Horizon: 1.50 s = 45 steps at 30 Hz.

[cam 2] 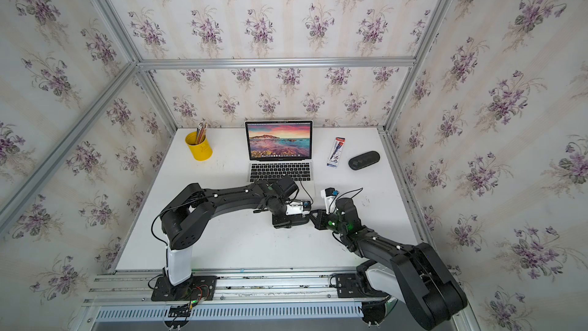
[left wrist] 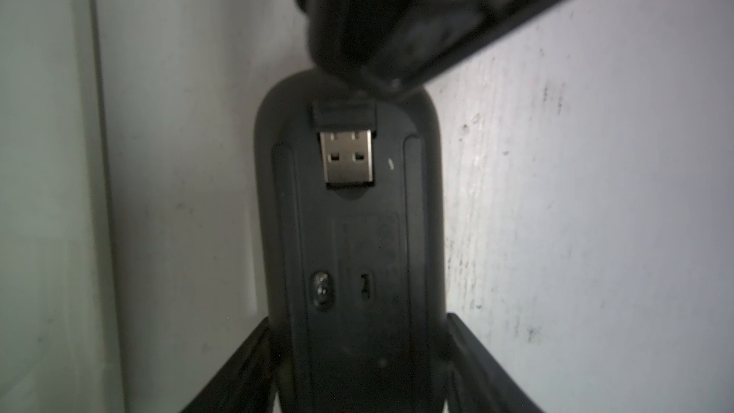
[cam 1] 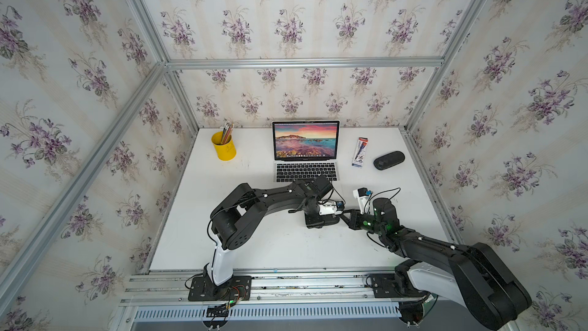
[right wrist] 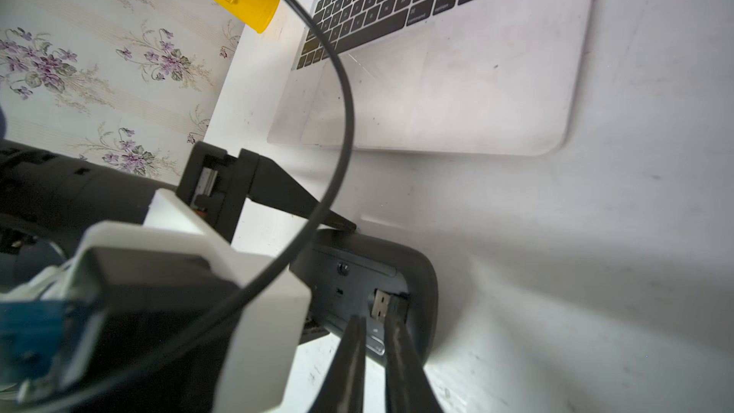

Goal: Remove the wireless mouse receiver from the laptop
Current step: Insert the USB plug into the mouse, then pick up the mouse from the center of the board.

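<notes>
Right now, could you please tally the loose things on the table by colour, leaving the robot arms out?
Black: 3 (oblong case, mouse, black-capped receiver lying in the mouse's underside)
Yellow: 1 (pencil cup; the pencils in it are not counted)
Silver: 1 (laptop)
White: 1 (pen pack)
Total: 6

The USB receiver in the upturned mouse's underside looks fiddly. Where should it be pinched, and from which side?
Probably the ribbed black cap of the tiny USB receiver, pinched across its width, coming over the rounded end of the flat black oval mouse. The silver plug lies in a recess; the cap sits by that end, away from the left gripper.
</notes>
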Motion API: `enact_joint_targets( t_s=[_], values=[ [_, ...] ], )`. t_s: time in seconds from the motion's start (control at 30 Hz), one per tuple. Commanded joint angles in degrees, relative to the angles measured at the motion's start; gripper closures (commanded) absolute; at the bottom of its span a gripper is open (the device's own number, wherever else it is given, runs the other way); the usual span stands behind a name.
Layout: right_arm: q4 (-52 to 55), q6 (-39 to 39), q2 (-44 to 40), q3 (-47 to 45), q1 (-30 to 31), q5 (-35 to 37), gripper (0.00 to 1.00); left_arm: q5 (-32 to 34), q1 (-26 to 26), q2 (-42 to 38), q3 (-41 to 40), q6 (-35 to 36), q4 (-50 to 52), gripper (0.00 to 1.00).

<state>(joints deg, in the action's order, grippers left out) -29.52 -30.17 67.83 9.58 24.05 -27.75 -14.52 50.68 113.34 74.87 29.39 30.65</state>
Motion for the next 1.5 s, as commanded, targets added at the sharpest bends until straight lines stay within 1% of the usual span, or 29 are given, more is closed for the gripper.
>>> enact_joint_targets(
  t_s=[0.0,0.63,1.13,1.2,1.27,1.37,1.43,1.47],
  values=[
    [-2.22,0.76,1.43,0.68,0.08,0.27,0.84,0.37,0.04,0.04,-0.08,-0.51,0.89,0.34],
    [-3.51,1.39,6.94,1.67,0.08,0.85,0.86,1.01,0.06,0.5,0.36,-0.73,1.86,0.32],
    [-3.27,1.6,7.25,2.1,0.1,-0.25,0.87,0.99,0.04,0.61,0.51,-0.76,2.04,0.34],
    [-2.0,2.11,6.31,2.42,0.11,-0.07,0.85,1.16,0.04,0.56,0.38,-0.97,1.83,0.37],
    [0.73,2.85,4.27,2.86,0.07,1.18,0.81,1.44,0.07,0.22,0.19,-1.79,1.23,0.5],
    [6.84,4.78,-1.94,3.22,0.04,5.89,0.67,1.6,0.06,-1.54,-1.46,-4.5,-1.52,0.59],
    [11.32,5.97,-7.28,3.27,0.12,10.27,0.59,1.6,0.11,-3.81,-4.12,-6.32,-5.09,0.62],
    [14.0,6.62,-10.38,3.39,0.11,12.93,0.57,1.54,0.08,-4.98,-5.45,-7.41,-6.74,0.63]
  ],
)
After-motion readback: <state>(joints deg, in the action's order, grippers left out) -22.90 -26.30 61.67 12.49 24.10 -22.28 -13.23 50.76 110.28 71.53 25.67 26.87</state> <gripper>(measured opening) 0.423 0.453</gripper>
